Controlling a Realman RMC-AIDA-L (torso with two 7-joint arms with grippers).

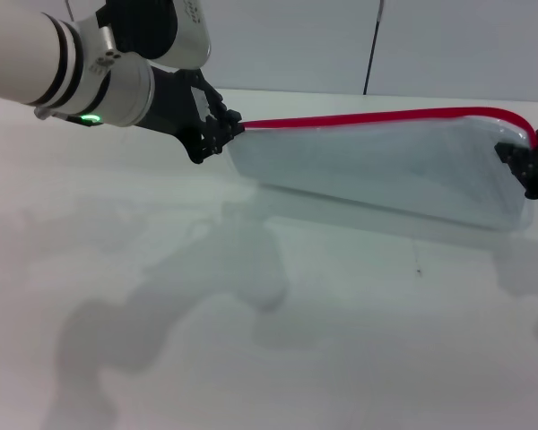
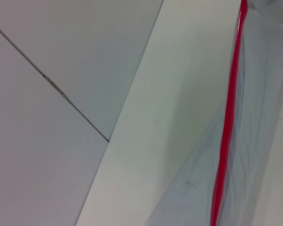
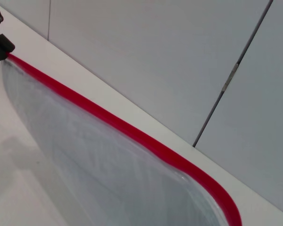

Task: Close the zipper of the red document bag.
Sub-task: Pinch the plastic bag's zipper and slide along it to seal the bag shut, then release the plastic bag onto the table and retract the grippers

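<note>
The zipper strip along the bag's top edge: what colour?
Bright red; the zipper shows best in the right wrist view, edging the pale translucent document bag.

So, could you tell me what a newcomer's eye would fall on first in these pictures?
First, the bright red zipper, stretched taut along the top edge of the translucent document bag, which is held up above the white table. Next, the left end effector pinching the zipper's left end, and the right end effector at the bag's right end.

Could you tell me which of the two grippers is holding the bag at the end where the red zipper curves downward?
The right gripper: beside it the zipper bends down around the translucent document bag corner. At the left gripper the strip runs straight.
</note>
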